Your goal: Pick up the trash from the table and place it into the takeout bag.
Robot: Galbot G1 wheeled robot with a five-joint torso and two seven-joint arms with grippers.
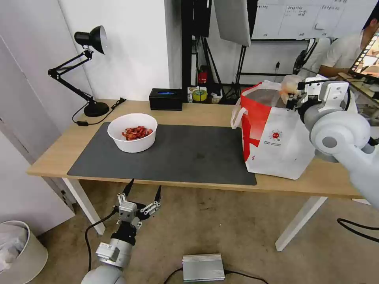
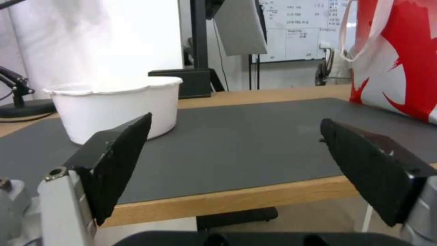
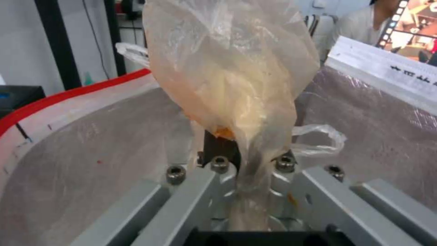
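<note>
Your right pincer (image 3: 245, 160) pinches a crumpled clear plastic bag (image 3: 232, 68), smeared beige-orange, above the open takeout bag (image 1: 276, 146). Your left pincer (image 1: 144, 189) hangs spread in front of the table (image 1: 197, 114) edge.

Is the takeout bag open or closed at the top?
Open: takeout bag mouth gapes, foil lining visible; right pincer holds a plastic wrapper over it.
</note>
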